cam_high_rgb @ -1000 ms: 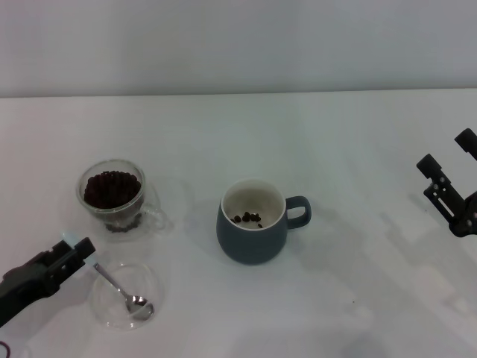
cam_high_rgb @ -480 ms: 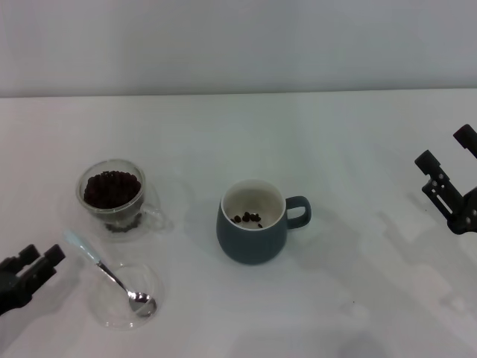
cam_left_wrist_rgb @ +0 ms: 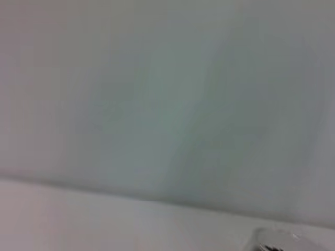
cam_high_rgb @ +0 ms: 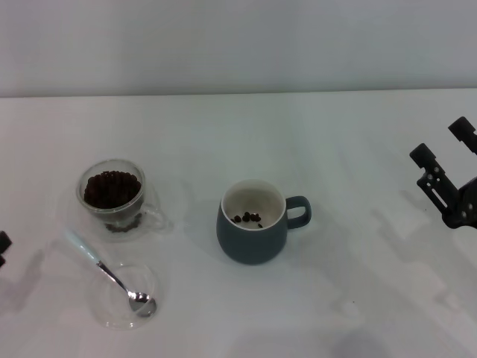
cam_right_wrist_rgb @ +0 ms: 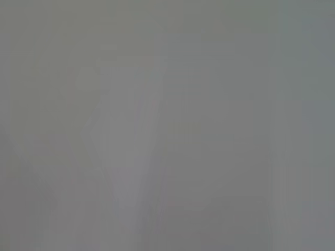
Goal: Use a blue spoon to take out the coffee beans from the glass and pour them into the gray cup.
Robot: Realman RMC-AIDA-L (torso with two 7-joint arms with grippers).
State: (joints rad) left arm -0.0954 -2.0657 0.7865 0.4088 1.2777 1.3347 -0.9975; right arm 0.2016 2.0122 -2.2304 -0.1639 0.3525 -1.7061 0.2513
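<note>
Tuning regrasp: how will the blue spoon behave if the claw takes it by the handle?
The blue spoon looks thin and metal-shafted: probably stiff and light. Its bowl rests in the clear dish with the handle propped over the rim, so it may pivot or slide. The shiny shaft could be slippery.

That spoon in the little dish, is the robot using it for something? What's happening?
Nothing is being handled right now. The blue spoon lies with its bowl in a clear glass dish, let go. The glass is full of coffee beans; the gray cup holds only a few. The left pincer sits at the table's edge, the right pincer open, far right.
</note>
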